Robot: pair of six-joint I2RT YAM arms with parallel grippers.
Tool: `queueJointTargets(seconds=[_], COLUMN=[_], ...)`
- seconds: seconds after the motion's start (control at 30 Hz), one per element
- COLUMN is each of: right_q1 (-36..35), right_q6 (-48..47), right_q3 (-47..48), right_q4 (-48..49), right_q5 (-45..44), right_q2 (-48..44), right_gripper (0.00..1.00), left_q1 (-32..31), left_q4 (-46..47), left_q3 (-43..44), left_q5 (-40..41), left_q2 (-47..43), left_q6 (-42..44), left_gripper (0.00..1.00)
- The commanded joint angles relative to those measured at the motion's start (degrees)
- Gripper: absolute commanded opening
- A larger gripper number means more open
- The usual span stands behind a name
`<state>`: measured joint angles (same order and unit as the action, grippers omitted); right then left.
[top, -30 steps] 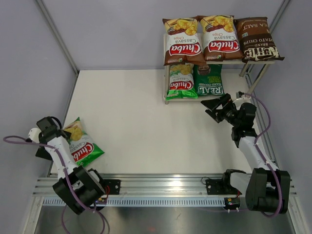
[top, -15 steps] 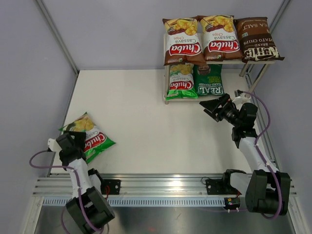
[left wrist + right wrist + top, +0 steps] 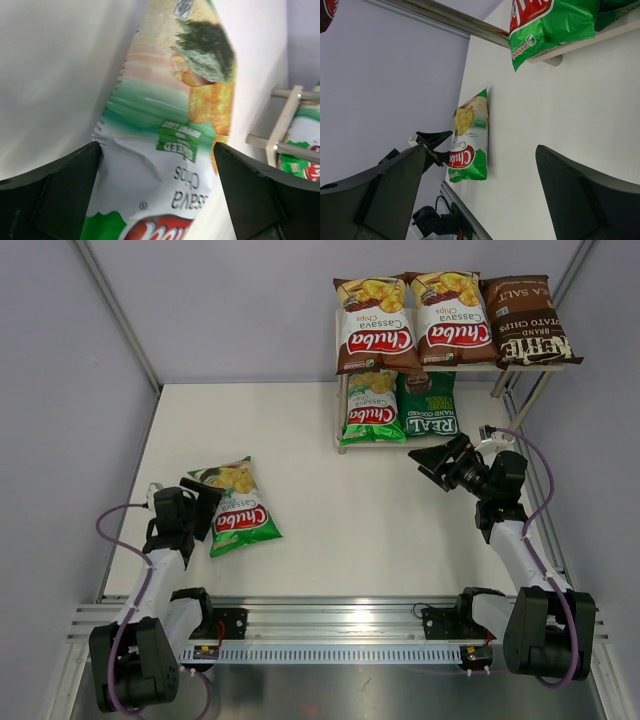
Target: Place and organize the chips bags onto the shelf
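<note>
**Retrieval of the sixth bag.** The loose light-green bag [image 3: 238, 508] is shown flat on the table [image 3: 330, 520] at near left, well apart from the shelf [image 3: 341, 415] at far right. The left gripper [image 3: 203, 502] is spread wide at the bag's left edge. In the left wrist view its two fingers are seen on either side of the bag. Whether the pads touch the foil cannot be told, and no grip is made yet. The right gripper [image 3: 432, 460] is likewise held wide and empty, just in front of the shelf.

The upper tier is filled by two brown Chuba bags [image 3: 372, 325] and the Kettle bag [image 3: 528, 322]. The lower tier carries a light-green Chuba bag [image 3: 372, 408] and the REAL bag [image 3: 430, 405]. The space to their right is judged to be the free place.

For a sound pick, the crimped end seam should be pinched rather than the air-filled belly, since glossy foil is likely to slip or crumple. The bag is best lifted clear before it is carried. The shelf is probably beyond the left arm's reach, so a transfer toward the right gripper is advised. Insertion should be made low and level, so that the REAL bag is not pushed askew.
</note>
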<state>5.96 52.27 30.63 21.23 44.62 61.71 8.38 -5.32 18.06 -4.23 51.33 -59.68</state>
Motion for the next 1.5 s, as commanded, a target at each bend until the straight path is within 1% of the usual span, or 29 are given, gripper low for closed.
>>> queueJointTargets(seconds=[0.0,0.1,0.17,0.2,0.23,0.27,0.33,0.4,0.43,0.47,0.5,0.53,0.57,0.6,0.63,0.67,0.77,0.93,0.97,1.0,1.1,1.13,1.17,1.2,1.23,1.33,1.37,1.43,1.47], right_q1=[-0.2,-0.2,-0.2,-0.2,-0.2,-0.2,-0.2,-0.2,-0.2,-0.2,-0.2,-0.2,-0.2,-0.2,-0.2,-0.2,-0.2,-0.2,-0.2,-0.2,-0.2,-0.2,-0.2,-0.2,-0.2,-0.2,-0.2,-0.2,-0.2], right_q6=[-1.7,-1.6,-1.6,-1.6,-1.6,-1.6,-1.6,-1.2,-0.9,-0.8,-0.6,-0.5,-0.3,-0.2,0.0,0.1,0.2,0.1,0.2,0.7,1.7,1.7,1.9,2.1,2.5,3.1,3.2,3.1,3.1], right_q3=[2.3,2.3,2.2,2.2,2.2,2.1,2.1,1.8,1.8,1.8,1.8,1.7,1.7,1.5,1.4,1.4,1.4,1.1,1.1,1.1,0.6,0.5,0.5,0.3,0.2,0.0,0.0,0.0,-0.1], right_q4=[1.1,1.8,2.0,2.1,2.2,2.5,2.8,3.8,4.6,5.0,5.3,5.7,5.9,6.1,6.6,6.8,6.9,7.2,7.4,8.0,9.6,9.6,9.7,10.2,10.7,11.5,11.5,11.5,11.5], right_q5=[1.6,2.7,3.5,3.7,3.9,4.0,4.2,4.8,5.0,5.6,6.0,6.2,6.6,6.8,6.9,7.1,7.7,7.8,8.1,8.4,9.1,9.1,9.2,9.3,9.3,9.9,9.9,9.9,9.8], right_q2=[0.6,1.1,1.1,1.0,1.0,0.9,0.9,1.2,1.3,1.5,1.9,2.1,2.3,2.4,2.4,2.3,2.0,0.8,1.0,1.0,1.0,1.0,1.0,0.9,0.8,0.6,0.3,0.2,0.0], right_gripper=[1.0,0.99,0.99,1.0,0.99,0.99,0.99,0.99,0.99,0.99,0.99,0.99,1.0,0.99,1.0,0.99,0.99,1.0,0.99,0.99,0.99,0.99,1.0,0.99,0.99,0.99,0.99,0.99,0.99], left_q1=[-0.3,0.0,2.4,5.6,7.2,8.6,11.5,14.3,15.3,15.8,16.2,16.8,16.8,16.8,17.2,17.3,17.5,18.1,18.0,17.9,18.0,18.5,18.8,18.7,18.3,15.8,15.1,13.3,13.2], left_q4=[1.4,-1.4,-2.8,-2.8,-3.8,-3.6,-3.8,1.8,9.4,15.0,19.4,28.5,34.6,40.1,43.5,48.0,51.8,44.4,46.1,47.9,57.9,60.9,60.5,57.7,50.0,37.6,35.8,31.7,31.5], left_q3=[6.3,9.1,10.8,11.2,12.9,13.7,15.8,16.5,16.4,16.0,14.7,14.1,12.4,9.5,9.4,9.5,12.3,16.3,16.3,16.2,14.4,14.5,15.1,15.9,16.8,20.9,21.8,23.9,24.1], left_q5=[-4.6,-4.2,-5.1,-6.0,-6.6,-9.0,-9.7,-14.7,-17.5,-23.9,-25.6,-26.3,-27.9,-28.2,-28.9,-31.1,-35.2,-36.1,-39.7,-41.4,-45.5,-46.6,-46.8,-46.1,-45.0,-41.7,-41.4,-40.9,-40.7], left_q2=[0.4,1.1,1.4,2.6,3.5,4.6,8.4,12.6,14.5,16.0,17.5,20.4,21.5,23.2,25.1,29.7,37.6,42.3,45.1,46.7,52.4,53.3,53.5,53.0,52.6,51.4,51.6,51.9,51.8], left_q6=[5.5,9.5,12.6,13.8,16.1,17.6,21.1,21.9,21.3,20.7,20.1,18.7,17.8,16.5,14.9,14.2,12.9,17.4,16.8,15.8,8.7,7.8,7.6,10.8,12.6,19.7,20.6,22.7,22.8], left_gripper=[0.99,0.99,0.99,0.99,0.99,0.99,0.99,0.99,0.99,0.99,0.99,0.99,0.99,0.99,0.99,0.99,0.99,0.99,0.99,0.99,0.99,0.99,0.99,0.99,0.99,0.98,0.97,0.9,0.74])
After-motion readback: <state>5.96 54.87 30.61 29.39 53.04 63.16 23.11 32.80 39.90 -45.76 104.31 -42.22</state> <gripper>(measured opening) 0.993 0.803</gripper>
